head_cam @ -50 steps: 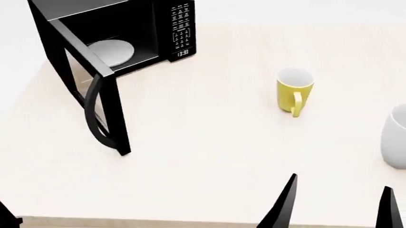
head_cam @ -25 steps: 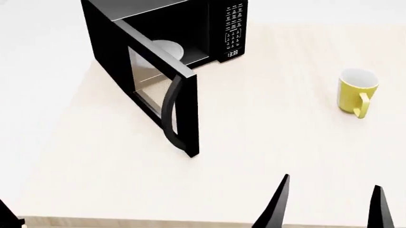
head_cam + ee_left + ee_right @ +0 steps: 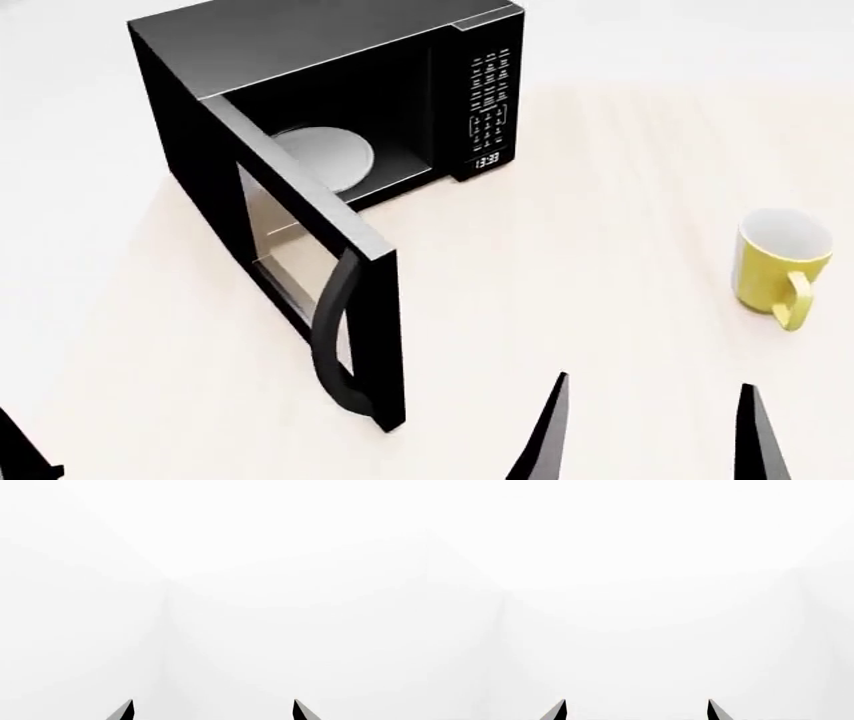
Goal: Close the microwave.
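Note:
The black microwave point(image 3: 320, 60) stands at the far left of the light wooden table point(image 3: 587, 250). Its glass-windowed door point(image 3: 300, 265) hangs wide open toward me, with the curved black handle point(image 3: 334, 340) at its near edge. The white turntable plate point(image 3: 320, 160) shows inside, and the keypad point(image 3: 487, 95) faces front right. My right gripper point(image 3: 654, 395) is open and empty at the bottom of the head view, right of the door's edge and apart from it. It also shows in the right wrist view point(image 3: 637, 707), facing blank white. My left gripper point(image 3: 213, 707) is open and empty; only a dark tip shows in the head view's bottom left corner.
A yellow mug point(image 3: 785, 265) stands upright on the table at the right, its handle toward me. The table's left edge runs close beside the microwave.
The head view has shifted: the microwave now sits lower and shows more of its top, the door reaches nearer the bottom, and the yellow mug lies lower at the right. The right fingertips drifted slightly left.

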Robot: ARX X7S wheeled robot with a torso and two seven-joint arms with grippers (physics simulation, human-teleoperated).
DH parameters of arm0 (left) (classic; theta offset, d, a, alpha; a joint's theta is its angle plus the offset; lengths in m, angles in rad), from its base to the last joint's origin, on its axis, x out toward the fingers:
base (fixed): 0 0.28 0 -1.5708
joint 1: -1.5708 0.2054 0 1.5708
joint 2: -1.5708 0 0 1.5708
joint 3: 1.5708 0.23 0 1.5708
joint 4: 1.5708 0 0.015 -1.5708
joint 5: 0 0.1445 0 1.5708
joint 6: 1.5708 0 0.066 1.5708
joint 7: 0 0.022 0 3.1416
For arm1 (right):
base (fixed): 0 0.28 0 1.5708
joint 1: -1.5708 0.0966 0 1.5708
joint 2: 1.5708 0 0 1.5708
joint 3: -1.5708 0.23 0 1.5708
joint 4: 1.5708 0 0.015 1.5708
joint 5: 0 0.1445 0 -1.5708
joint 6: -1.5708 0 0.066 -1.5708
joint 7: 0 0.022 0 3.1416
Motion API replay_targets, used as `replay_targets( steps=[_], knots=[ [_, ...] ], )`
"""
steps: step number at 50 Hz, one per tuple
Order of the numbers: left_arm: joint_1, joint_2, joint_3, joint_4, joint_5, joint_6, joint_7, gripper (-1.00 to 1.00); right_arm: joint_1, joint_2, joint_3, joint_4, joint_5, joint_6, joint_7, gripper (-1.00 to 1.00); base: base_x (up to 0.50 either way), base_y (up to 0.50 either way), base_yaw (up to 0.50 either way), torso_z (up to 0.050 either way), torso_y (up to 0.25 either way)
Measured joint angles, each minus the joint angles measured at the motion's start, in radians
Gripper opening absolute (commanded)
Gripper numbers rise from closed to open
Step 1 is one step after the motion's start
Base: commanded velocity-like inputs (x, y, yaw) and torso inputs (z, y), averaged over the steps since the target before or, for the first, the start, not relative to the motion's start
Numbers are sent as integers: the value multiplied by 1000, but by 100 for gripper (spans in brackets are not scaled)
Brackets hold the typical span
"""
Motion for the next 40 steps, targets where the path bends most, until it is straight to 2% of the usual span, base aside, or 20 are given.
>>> replay_targets(
  steps=[40],
  knots=[
    [0,-23,26,-8,-6,-1,-24,100,1,20,-25,6,-17,8,23,100,500,-5,0,0,0]
  ],
)
